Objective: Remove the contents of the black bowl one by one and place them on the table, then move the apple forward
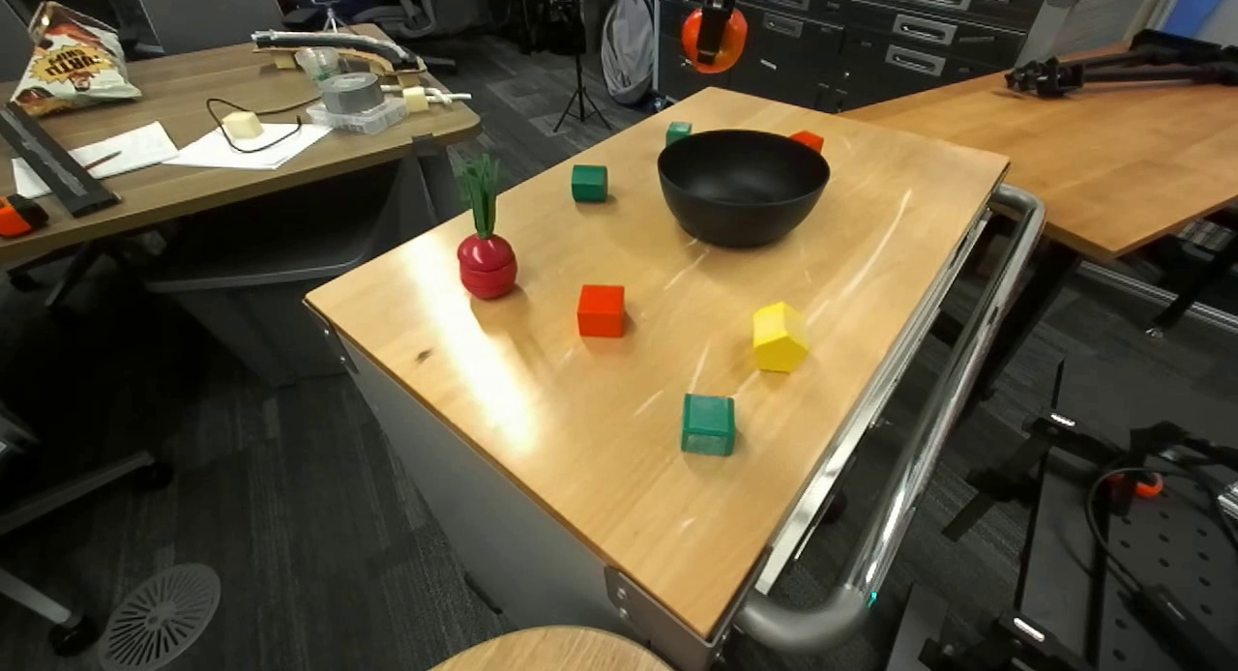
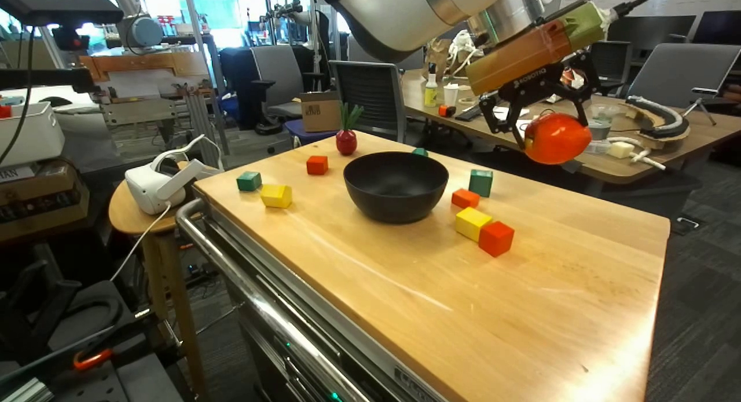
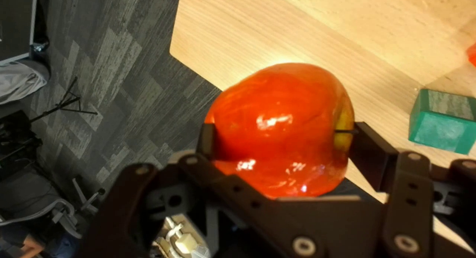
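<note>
Pincer [image 3: 281,139] pinching apple [image 2: 557,140], one green block [image 2: 420,152] mostly hidden behind bowl [image 2: 396,194], arm [image 2: 399,11] cropped

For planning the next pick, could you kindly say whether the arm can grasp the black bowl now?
Probably not: the end effector holds the apple, which likely needs setting down first, though nothing seems to cover the black bowl.

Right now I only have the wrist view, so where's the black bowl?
Observer: In both exterior views, the black bowl stands upright on the table.
Operator: Anything inside it?
Observer: Nothing I can make out; both exterior views show only bare black inside.
Operator: Any yellow blocks about?
Observer: Yes, in an exterior view one yellow block shows left of the bowl in the picture, another right of it.
</note>
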You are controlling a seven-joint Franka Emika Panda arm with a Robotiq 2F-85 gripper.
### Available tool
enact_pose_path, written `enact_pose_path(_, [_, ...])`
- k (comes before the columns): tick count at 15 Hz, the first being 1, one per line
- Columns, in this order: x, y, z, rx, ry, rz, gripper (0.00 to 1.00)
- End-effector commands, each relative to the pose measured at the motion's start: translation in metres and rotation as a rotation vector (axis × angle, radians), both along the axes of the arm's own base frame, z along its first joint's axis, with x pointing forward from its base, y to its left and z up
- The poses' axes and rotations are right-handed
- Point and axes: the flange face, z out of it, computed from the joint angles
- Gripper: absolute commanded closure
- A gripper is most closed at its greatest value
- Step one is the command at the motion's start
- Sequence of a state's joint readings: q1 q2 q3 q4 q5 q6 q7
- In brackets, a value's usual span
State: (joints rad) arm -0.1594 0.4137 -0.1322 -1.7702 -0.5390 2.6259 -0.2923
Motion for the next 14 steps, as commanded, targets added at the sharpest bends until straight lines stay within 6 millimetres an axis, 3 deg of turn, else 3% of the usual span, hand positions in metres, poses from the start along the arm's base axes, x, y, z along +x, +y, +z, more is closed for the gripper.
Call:
enact_pose_path(1, [0.023,-0.022,-0.01,-0.001,0.05,-0.031,0.38])
enact_pose_path(6, [0.028,-0.039,-0.027,0.082,0.118,-0.114,0.38])
enact_pose_path(14, [0.028,-0.037,-0.047,0.104,0.169,-0.161,0.38])
